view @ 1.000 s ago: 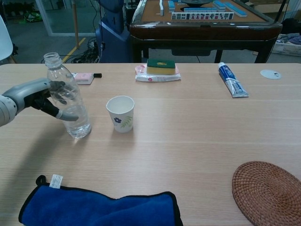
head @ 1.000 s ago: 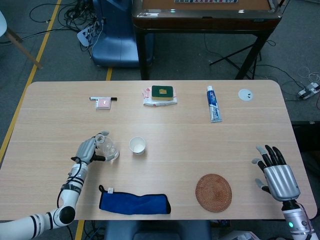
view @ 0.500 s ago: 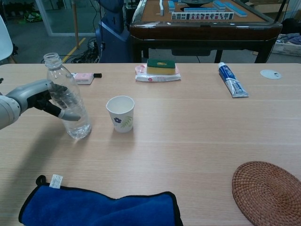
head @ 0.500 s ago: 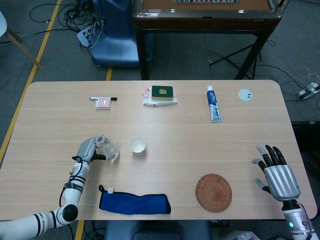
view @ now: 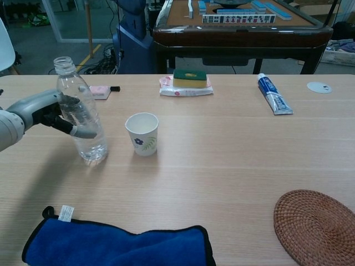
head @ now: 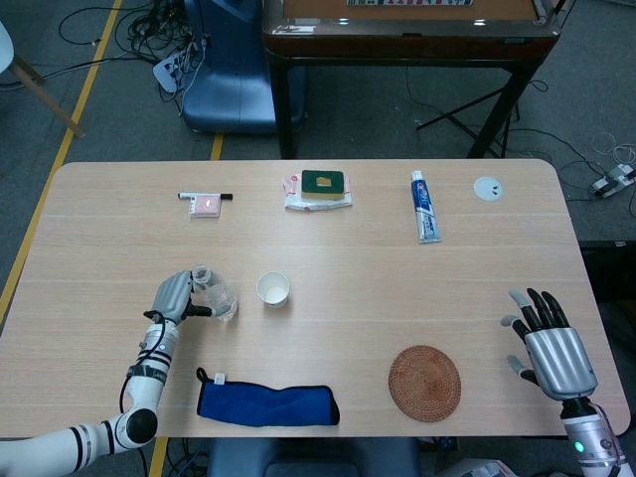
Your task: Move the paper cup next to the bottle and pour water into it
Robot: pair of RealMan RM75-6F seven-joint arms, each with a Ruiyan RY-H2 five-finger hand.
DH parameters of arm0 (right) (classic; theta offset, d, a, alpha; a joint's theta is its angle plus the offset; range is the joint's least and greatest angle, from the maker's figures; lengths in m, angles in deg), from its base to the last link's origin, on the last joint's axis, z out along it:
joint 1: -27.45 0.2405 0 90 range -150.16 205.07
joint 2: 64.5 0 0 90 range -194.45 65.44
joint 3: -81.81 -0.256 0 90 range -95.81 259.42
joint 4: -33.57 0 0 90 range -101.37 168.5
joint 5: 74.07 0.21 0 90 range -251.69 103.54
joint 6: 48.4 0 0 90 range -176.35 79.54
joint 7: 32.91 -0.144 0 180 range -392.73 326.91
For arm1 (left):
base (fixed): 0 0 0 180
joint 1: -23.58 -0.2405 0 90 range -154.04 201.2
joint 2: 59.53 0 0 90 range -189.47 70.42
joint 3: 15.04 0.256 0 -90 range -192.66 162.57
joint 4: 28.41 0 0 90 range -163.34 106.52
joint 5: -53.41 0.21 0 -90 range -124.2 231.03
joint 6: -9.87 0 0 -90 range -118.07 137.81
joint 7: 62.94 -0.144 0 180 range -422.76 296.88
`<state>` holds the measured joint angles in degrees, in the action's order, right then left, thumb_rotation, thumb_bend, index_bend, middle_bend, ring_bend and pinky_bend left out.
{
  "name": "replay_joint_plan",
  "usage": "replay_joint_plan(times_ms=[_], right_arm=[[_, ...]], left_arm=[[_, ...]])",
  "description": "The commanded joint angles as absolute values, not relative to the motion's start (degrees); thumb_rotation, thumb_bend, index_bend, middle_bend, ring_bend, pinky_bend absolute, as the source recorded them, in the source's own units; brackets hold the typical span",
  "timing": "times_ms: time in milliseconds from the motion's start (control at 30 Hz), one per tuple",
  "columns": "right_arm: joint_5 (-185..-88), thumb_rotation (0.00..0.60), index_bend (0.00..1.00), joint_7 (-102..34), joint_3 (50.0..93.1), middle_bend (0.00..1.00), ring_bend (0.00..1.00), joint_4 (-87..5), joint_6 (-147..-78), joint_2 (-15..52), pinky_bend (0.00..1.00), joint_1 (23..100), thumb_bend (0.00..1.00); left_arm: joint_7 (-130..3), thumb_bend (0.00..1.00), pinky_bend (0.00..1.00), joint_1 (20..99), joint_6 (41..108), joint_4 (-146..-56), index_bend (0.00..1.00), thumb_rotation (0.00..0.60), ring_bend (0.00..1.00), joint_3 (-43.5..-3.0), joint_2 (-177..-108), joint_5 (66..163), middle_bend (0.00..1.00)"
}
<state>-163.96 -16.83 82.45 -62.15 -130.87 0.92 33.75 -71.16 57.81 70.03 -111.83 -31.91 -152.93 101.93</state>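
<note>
A clear plastic bottle (view: 83, 117) without a cap stands upright at the table's left, with some water in it. My left hand (view: 51, 112) grips it around the middle; the same left hand (head: 175, 295) and bottle (head: 217, 295) show in the head view. A white paper cup (view: 142, 133) with a leaf print stands just right of the bottle, upright, a small gap between them; the cup (head: 272, 289) looks empty from above. My right hand (head: 550, 343) hovers at the table's right front edge, fingers spread, holding nothing.
A blue cloth (view: 113, 244) lies in front of the bottle. A round woven coaster (view: 315, 225) sits at the front right. Along the far side lie a marker with a pink eraser (head: 204, 202), a sponge on a packet (head: 320, 187), a toothpaste tube (head: 424, 207) and a white disc (head: 487, 188).
The bottle has risen slightly and straightened in my left hand. The cup and my right hand have not moved.
</note>
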Motion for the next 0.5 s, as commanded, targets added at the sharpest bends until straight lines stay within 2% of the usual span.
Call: replay_joint_plan(times_ms=[33, 233, 500], right_arm=[[-163.99, 0.600, 0.39, -16.86, 82.43, 0.10, 0.00, -62.18, -130.86, 0.89, 0.08, 33.73, 0.19], [-164.28, 0.600, 0.39, -17.08, 82.39, 0.10, 0.00, -62.32, -130.97, 0.71, 0.08, 33.61, 0.19], [-164.37, 0.600, 0.39, -17.73, 82.34, 0.10, 0.00, -62.43, -130.80, 0.37, 0.08, 33.55, 0.19]], left_arm=[[-74.35, 0.00, 0.39, 58.31, 72.14, -112.60, 0.58, 0.600, 0.43, -31.61, -153.06, 102.45, 0.64], [-84.55, 0.00, 0.42, 59.99, 76.96, -114.99, 0.63, 0.600, 0.47, -31.58, -153.40, 100.96, 0.71], [-97.59, 0.00, 0.44, 63.05, 80.44, -118.07, 0.66, 0.600, 0.48, -32.35, -152.90, 94.92, 0.72]])
